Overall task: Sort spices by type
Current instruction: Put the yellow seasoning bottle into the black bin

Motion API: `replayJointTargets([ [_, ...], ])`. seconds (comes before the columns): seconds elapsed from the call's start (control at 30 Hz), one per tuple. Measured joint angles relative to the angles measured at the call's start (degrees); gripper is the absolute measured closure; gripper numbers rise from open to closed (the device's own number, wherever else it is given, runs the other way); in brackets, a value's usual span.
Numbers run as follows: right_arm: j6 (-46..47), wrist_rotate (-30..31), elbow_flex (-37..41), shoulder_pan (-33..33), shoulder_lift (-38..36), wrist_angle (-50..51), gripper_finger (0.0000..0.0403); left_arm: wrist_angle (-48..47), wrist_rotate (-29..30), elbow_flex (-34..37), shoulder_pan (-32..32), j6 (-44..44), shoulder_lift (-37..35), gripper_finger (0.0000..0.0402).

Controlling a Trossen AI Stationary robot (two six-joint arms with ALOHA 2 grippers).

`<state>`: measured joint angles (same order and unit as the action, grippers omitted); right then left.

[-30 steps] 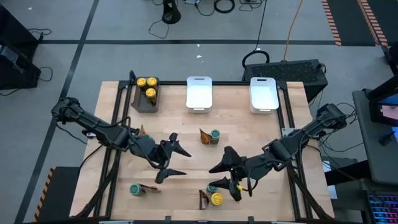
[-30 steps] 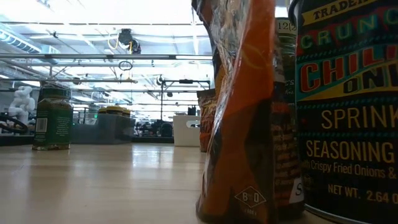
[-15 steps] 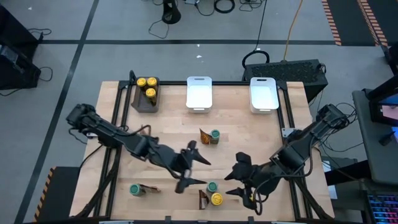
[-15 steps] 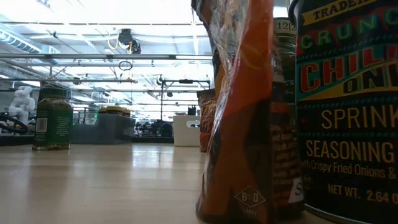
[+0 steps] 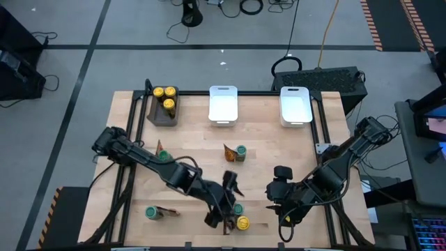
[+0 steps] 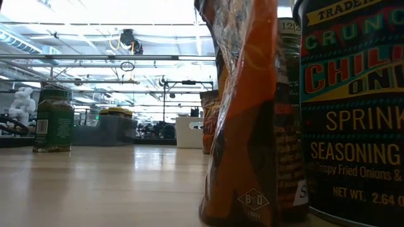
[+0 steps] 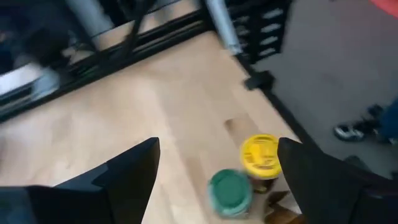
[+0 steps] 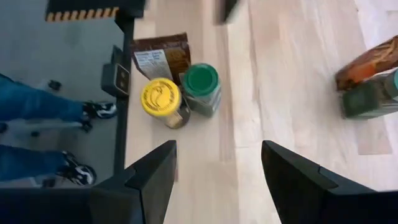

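Observation:
Near the table's near edge stand a green-lidded jar [image 5: 238, 208], a yellow-lidded jar [image 5: 243, 223] and a brown-orange packet [image 5: 227, 223]. My left gripper [image 5: 224, 202] hovers open just left of this group; in its wrist view the green lid [image 7: 230, 190] and yellow lid [image 7: 260, 154] lie between its fingers [image 7: 217, 144]. My right gripper [image 5: 273, 188] is open, to the right of the group, and sees the same jars [image 8: 202, 84] [image 8: 160, 99] ahead. Three yellow-lidded jars sit in the dark tray [image 5: 165, 104].
Two white trays [image 5: 223, 103] [image 5: 295, 104] sit at the far edge. A packet and a green jar [image 5: 241, 152] stand mid-table, another pair [image 5: 151, 212] at the near left, one more pair [image 5: 162, 153] by the left arm. A person's legs [image 8: 37, 112] show beyond the near edge.
My left gripper has swept toward the table's right and near edge, arriving beside the near group of jars. My right gripper has drawn back from that group toward the table's right. The jars and packets have stayed in place.

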<state>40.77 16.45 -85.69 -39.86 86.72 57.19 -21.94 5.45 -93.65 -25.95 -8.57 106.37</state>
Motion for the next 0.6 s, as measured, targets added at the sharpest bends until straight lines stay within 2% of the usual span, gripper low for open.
replayJointTargets([
  [0.23, -5.41, 0.02, 0.00, 0.00, -0.04, 2.02, 0.0184, 8.82, -4.78, -0.54, -0.66, 1.17, 5.60, 0.0073],
  [0.47, -7.40, 0.01, 0.00, 0.00, -0.04, 1.98, 0.0184, 6.01, -7.40, -8.76, -0.63, 0.27, 11.80, 0.0073],
  [0.6, -7.40, 0.00, 0.00, 0.00, -0.04, 1.92, 0.0184, 2.86, -11.56, -12.67, 0.23, -1.12, 15.07, 0.0073],
])
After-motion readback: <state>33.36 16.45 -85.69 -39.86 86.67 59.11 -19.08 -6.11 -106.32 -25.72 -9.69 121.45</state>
